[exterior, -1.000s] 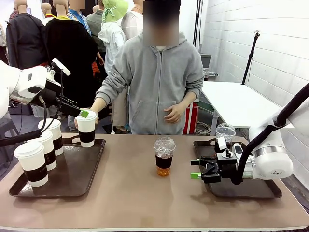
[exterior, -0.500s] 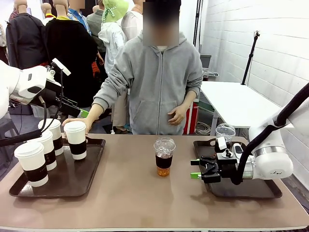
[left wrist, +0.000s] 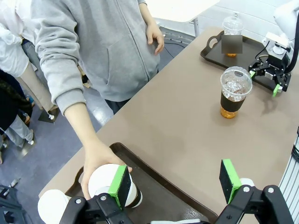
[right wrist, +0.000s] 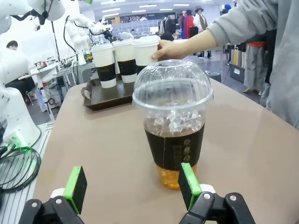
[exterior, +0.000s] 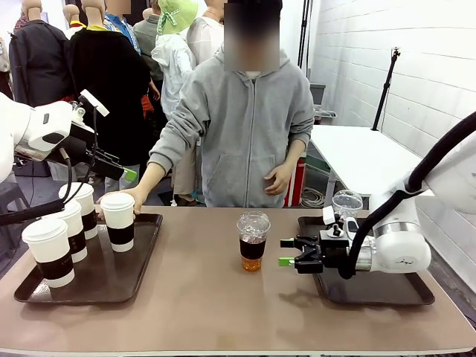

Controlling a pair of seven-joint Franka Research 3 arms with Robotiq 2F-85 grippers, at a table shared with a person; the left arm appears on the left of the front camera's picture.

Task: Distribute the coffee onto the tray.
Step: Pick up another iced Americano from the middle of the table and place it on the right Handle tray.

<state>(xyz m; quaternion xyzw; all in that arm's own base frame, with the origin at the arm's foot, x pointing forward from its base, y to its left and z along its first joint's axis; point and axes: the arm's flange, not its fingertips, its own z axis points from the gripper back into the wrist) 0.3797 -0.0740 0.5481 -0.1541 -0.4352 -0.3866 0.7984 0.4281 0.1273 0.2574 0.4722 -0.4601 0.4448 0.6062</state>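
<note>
Right gripper [exterior: 285,252] fingers spread wide, empty, just right of clear dome-lidded plastic cup, amber liquid [exterior: 253,240]. Centre jaws on dark sleeve, close gently. Left gripper [left wrist: 175,181] agape, empty.

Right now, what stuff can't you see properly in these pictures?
- Far clear cup on the right tray, left wrist view: a grey patch covers its sleeve, so its print is unreadable.
- White cup under the person's hand, left wrist view: the gripper's green pad hides part of it.
- Middle clear cup, right wrist view: sleeve print too small to read.
- Left tray, front view: the cups hide its far left corner.
</note>
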